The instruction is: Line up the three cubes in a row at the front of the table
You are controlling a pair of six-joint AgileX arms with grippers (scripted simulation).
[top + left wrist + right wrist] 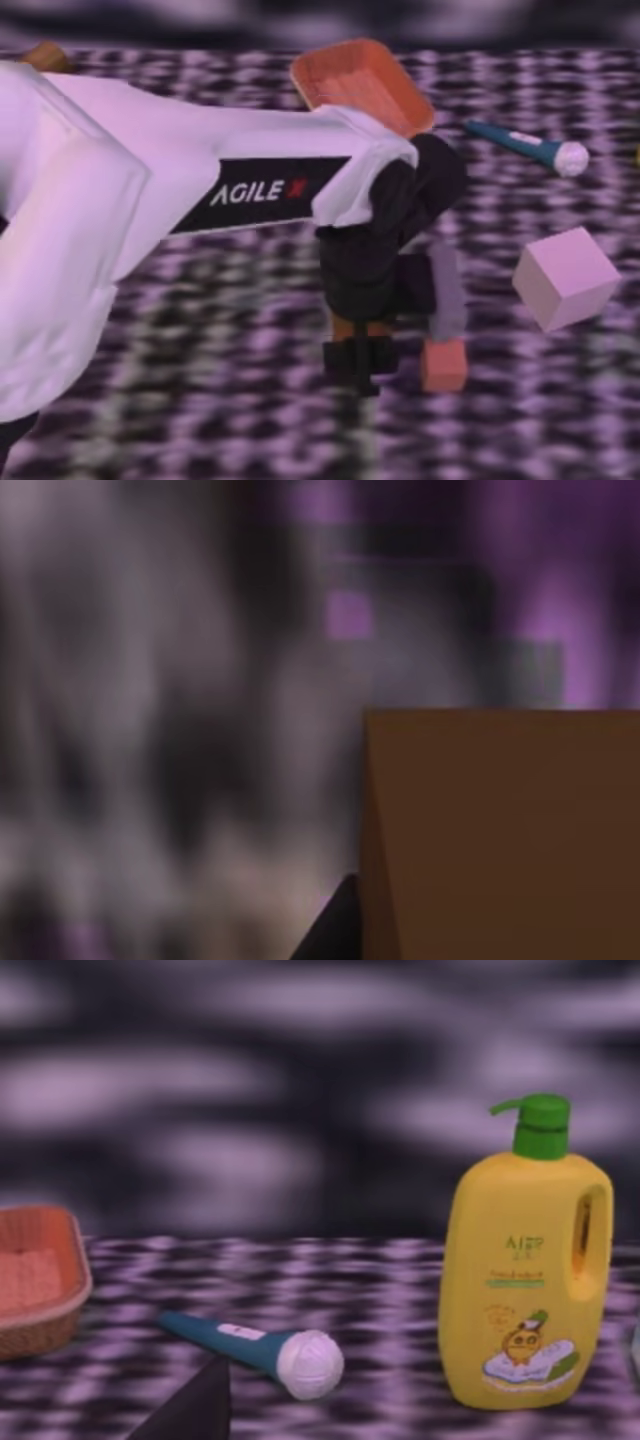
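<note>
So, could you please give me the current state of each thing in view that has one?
left gripper: reached over the table's middle, shut on the brown cube
brown cube: between the fingers
salmon-orange cube: on the table, beside the gripper
pink-lilac cube: free, farther right
microphone: lying flat
yellow pump bottle: upright
orange-red tray: partly hidden by the arm

The left arm (200, 170) carries "AGILE" in white letters and a red "X" on a black band. The yellow pump bottle (525, 1280) has a label too small to read.
</note>
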